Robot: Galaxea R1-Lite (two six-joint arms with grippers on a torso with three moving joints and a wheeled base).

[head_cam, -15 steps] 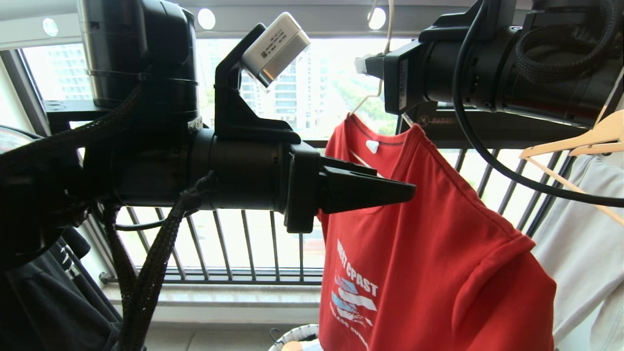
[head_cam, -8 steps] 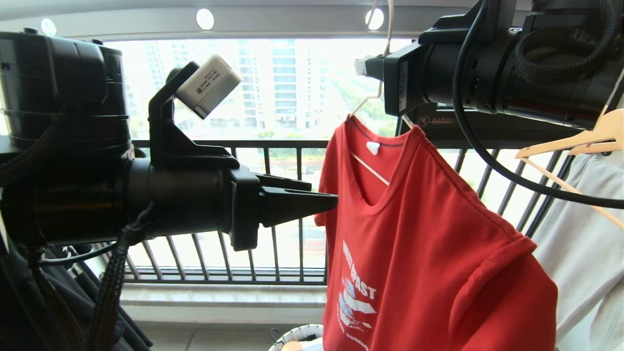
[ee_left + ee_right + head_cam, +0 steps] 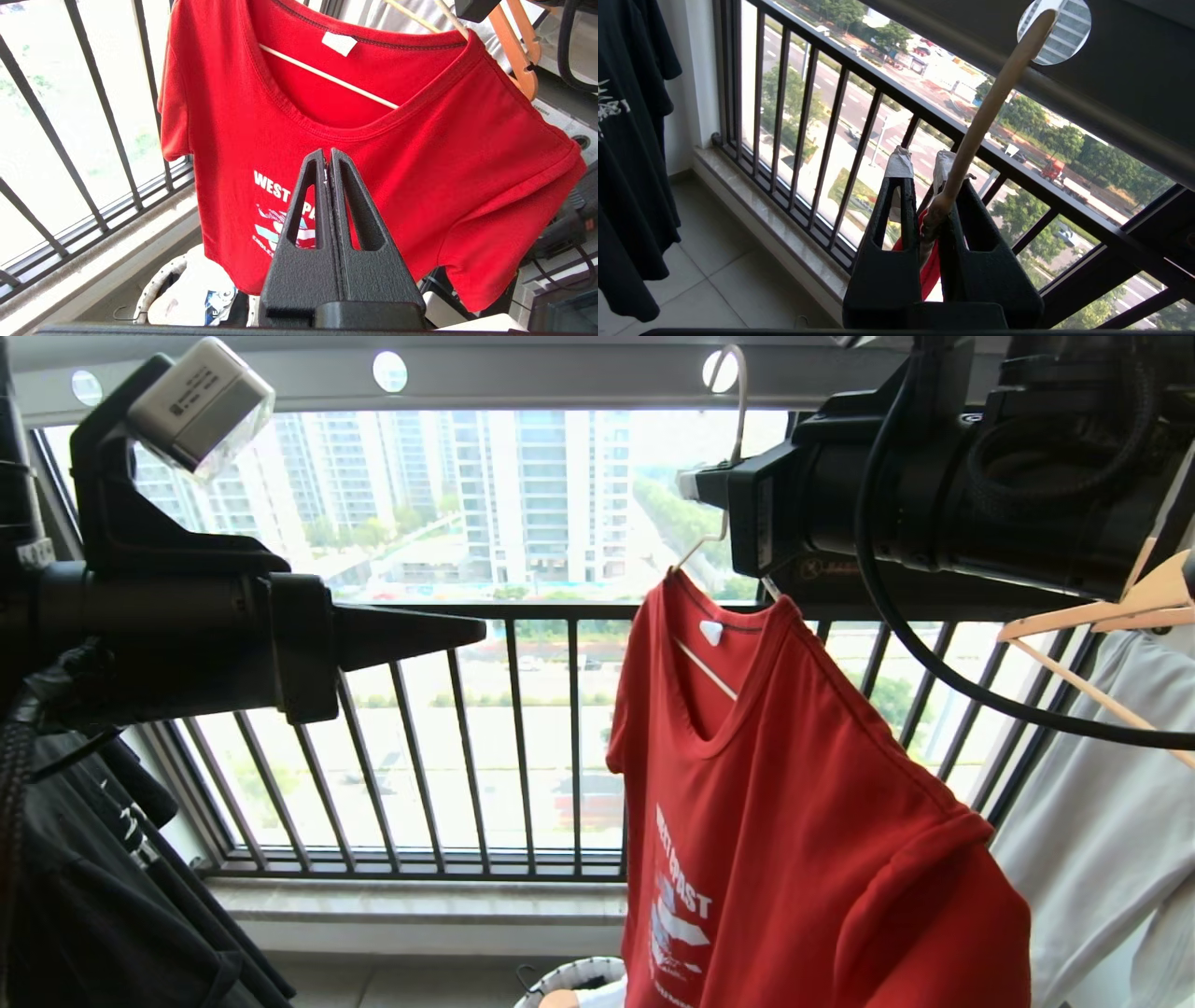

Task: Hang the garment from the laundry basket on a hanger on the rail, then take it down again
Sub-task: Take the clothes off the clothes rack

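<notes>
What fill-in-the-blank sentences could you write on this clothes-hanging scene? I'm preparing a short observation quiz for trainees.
1. The garment hanging on the hanger is ____ in colour.
2. The right gripper is shut on the hanger's ____.
3. The left gripper, clear of the shirt, has its fingers ____.
4. The hanger's hook goes through a round ____ in the rail.

Missing words: red; neck; shut; hole
</notes>
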